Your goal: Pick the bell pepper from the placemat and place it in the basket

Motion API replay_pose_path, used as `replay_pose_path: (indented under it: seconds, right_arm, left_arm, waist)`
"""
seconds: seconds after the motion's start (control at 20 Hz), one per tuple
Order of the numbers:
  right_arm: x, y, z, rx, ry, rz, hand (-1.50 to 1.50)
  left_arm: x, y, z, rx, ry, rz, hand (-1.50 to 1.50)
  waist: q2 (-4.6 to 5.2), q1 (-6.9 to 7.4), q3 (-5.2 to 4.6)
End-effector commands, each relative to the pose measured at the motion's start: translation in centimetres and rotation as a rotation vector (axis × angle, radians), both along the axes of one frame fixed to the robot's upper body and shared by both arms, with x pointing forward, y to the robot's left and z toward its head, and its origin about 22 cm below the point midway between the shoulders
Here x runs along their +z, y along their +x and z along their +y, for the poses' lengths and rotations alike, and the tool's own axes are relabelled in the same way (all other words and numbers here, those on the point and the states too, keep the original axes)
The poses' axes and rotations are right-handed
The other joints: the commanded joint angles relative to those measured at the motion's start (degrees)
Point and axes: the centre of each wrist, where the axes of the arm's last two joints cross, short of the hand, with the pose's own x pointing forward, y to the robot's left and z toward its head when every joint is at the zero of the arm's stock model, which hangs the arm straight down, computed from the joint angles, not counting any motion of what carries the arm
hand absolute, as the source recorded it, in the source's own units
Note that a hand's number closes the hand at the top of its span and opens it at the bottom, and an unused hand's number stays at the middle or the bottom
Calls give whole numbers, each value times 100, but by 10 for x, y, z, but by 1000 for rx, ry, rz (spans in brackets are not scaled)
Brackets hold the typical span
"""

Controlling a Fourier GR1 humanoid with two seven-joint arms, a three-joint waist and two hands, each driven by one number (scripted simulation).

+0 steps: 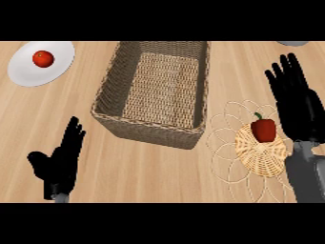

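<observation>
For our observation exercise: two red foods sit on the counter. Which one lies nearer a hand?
The red bell pepper on the woven placemat, beside the right hand; the round red fruit sits far off.

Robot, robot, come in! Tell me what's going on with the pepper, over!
Both hands open: left hand resting low, right hand beside the placemat. Bell pepper on placemat, not grabbed. Basket holds nothing. Nothing blocking.

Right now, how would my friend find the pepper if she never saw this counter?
Start at the big woven basket in the middle. Just right of it lies a round placemat, and the bell pepper sits on it beside the open right hand. Unlike the round red fruit on the white plate, it has a stem.
</observation>
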Motion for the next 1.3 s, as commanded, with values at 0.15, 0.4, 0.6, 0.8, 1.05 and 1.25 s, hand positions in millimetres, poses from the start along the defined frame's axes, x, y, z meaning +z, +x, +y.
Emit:
replay_pose_path:
  seconds: [0.15,0.4,0.6,0.8,1.05,1.25]
  right_arm:
    - [5,6,-76,70,-266,4,150]
    - [-24,-5,-25,412,-372,-279,150]
    - [-56,-19,16,227,-642,-321,-150]
    - [-48,-15,5,72,-867,-214,-150]
    - [23,-4,-19,-170,-1148,-154,-150]
    - [64,0,-43,-154,-1452,33,-150]
  left_arm:
    - [53,32,18,-256,206,-226,0]
    - [75,44,16,-420,257,-314,0]
    - [86,60,33,-433,257,-322,0]
    - [91,56,36,-451,256,-315,0]
    - [84,53,32,-424,250,-298,0]
    - [75,53,34,-430,255,-305,0]
  waist:
    - [-128,89,-33]
    - [-115,160,-23]
    - [-160,81,-53]
    - [-195,77,-59]
    - [-246,-3,-78]
    - [-229,-14,-93]
